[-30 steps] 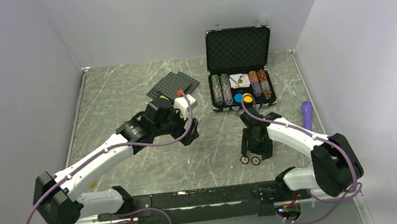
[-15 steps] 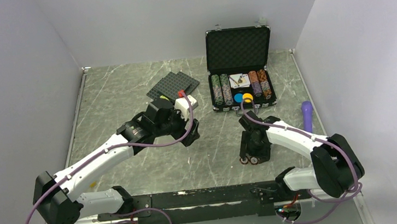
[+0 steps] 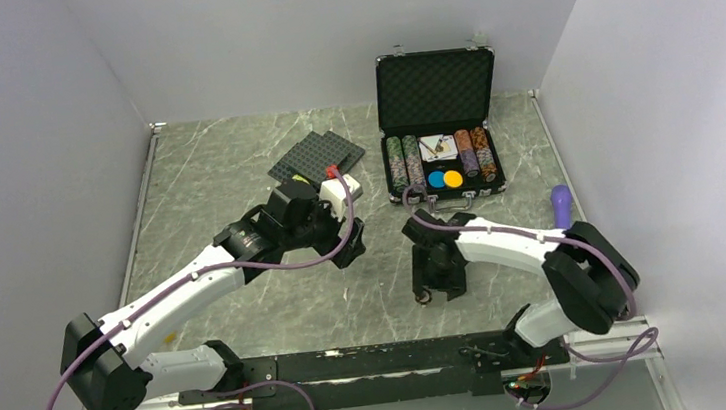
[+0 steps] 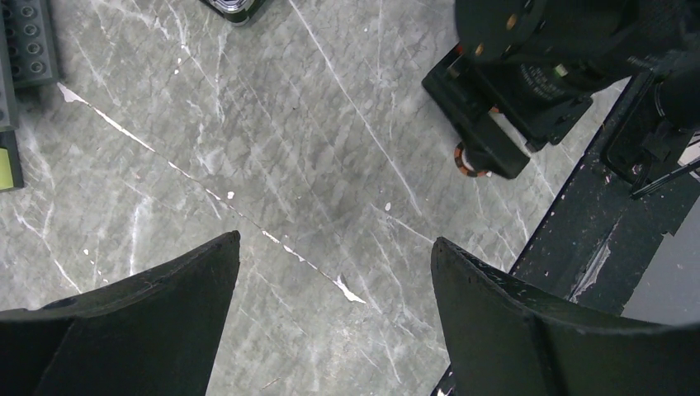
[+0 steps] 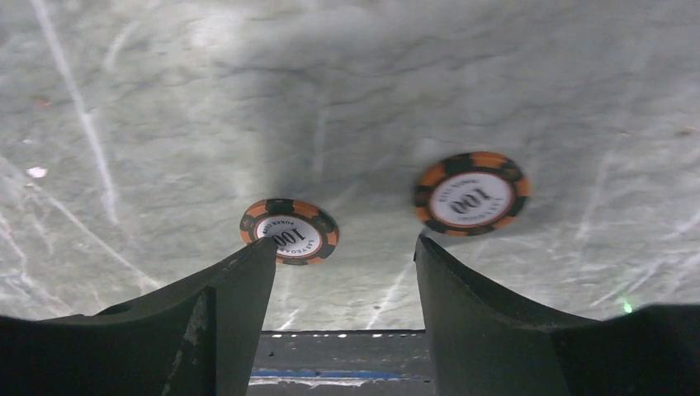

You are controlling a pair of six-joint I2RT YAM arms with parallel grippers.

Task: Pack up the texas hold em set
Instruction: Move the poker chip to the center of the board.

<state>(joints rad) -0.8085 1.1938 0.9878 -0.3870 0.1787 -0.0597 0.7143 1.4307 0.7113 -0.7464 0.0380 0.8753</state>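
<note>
Veined grey marble tabletop (image 3: 215, 169), pale walls (image 3: 252, 35) around, briefcase (image 3: 436, 87) at back.

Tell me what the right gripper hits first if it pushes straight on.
Probably the grey marbled tabletop: the right gripper points down at it, open, one fingertip beside a round orange-and-black poker chip. Depth is unclear.

My overhead feed is evenly lit and crisp. Soft light from above leaves only faint shadows under the arms on the marble table (image 3: 215, 169). On the right wrist camera a broad dark shadow lies across the tabletop. The right-hand orange chip (image 5: 471, 195) looks slightly blurred (the left-hand orange chip (image 5: 290, 231) reads sharper), and the fingers (image 5: 219, 309) of the right gripper (image 5: 345, 252) are underexposed black. The left wrist view is sharp, with a mild sheen mid-table.
</note>
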